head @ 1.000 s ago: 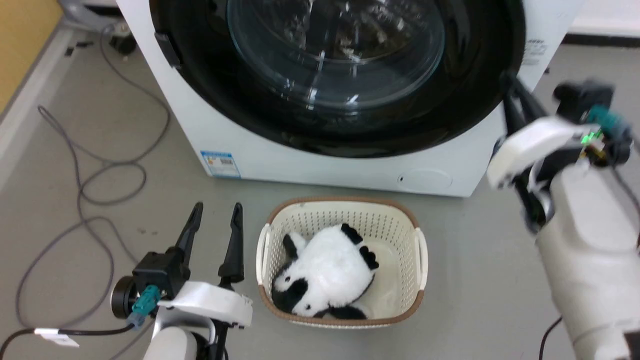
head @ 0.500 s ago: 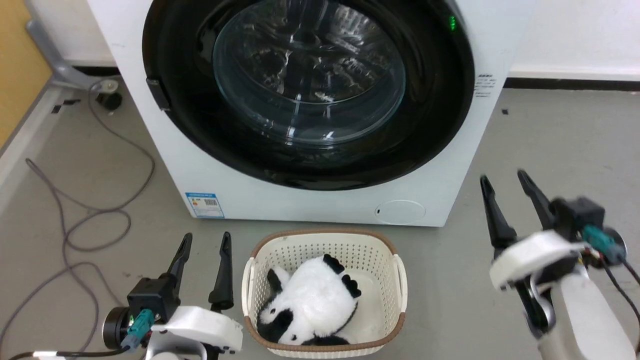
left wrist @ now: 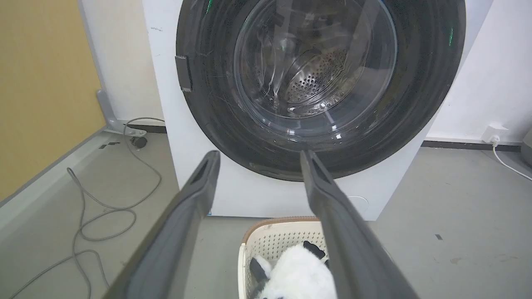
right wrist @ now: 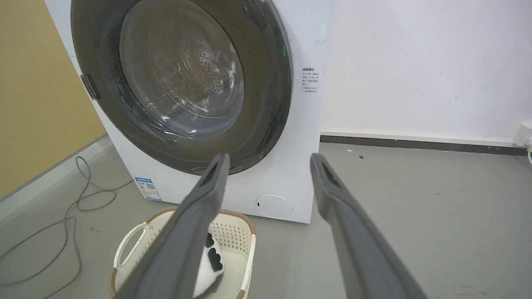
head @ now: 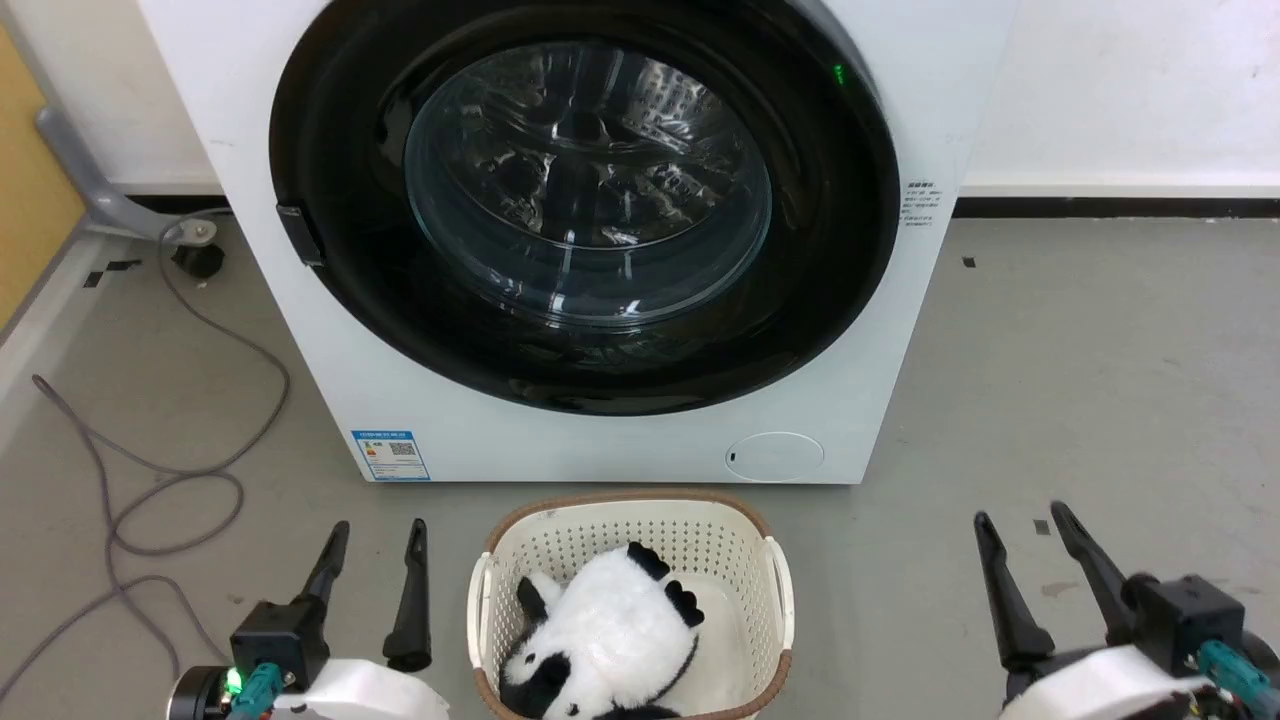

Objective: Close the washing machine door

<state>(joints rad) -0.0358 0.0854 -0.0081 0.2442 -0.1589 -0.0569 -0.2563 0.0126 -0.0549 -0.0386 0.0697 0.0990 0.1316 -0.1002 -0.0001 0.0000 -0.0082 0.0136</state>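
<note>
Washing machine door point(head: 585, 200), round and black-rimmed with a glass bowl window, is seen shut flat on the white boxy washing machine point(head: 560, 450) in the head view. Low down, the left gripper point(head: 378, 528) and right gripper point(head: 1020, 515) are both spread and empty, with a cream plastic basket point(head: 620, 500) holding a fluffy panda toy point(head: 610, 630) between them. In the left wrist view, steel drum holes point(left wrist: 316, 79) are seen through the glass. In the right wrist view, a small round hatch point(right wrist: 273, 206) is seen low on the machine.
</note>
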